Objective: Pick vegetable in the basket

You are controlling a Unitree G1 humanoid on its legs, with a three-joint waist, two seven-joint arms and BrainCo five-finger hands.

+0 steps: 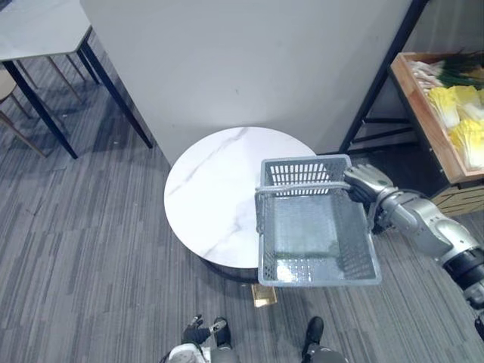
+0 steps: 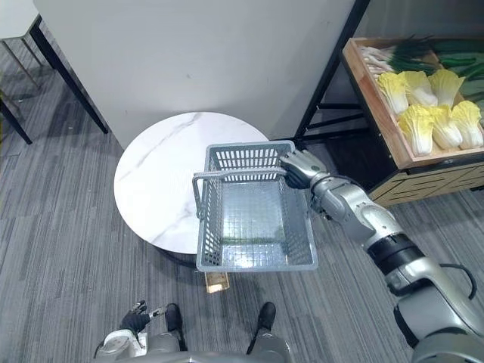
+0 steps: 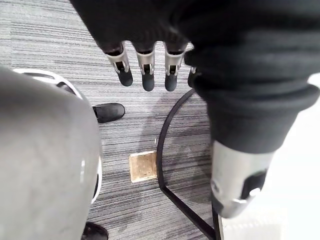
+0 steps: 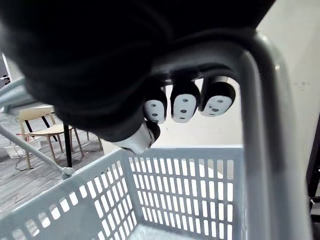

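Fingers (image 4: 184, 102) of the right hand (image 2: 301, 168) wrap the basket handle (image 2: 234, 175).

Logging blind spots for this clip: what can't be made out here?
- Vegetable crate: cut off by left eye view's right edge.
- Whether the basket touches the table: eye views, basket's own floor hides it.
- End of the handle: eye views, right hand covers it.

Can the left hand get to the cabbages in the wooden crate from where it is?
Probably not. The left hand hangs low at the robot's left side, while the cabbages lie far right, beyond the basket held by the right hand.
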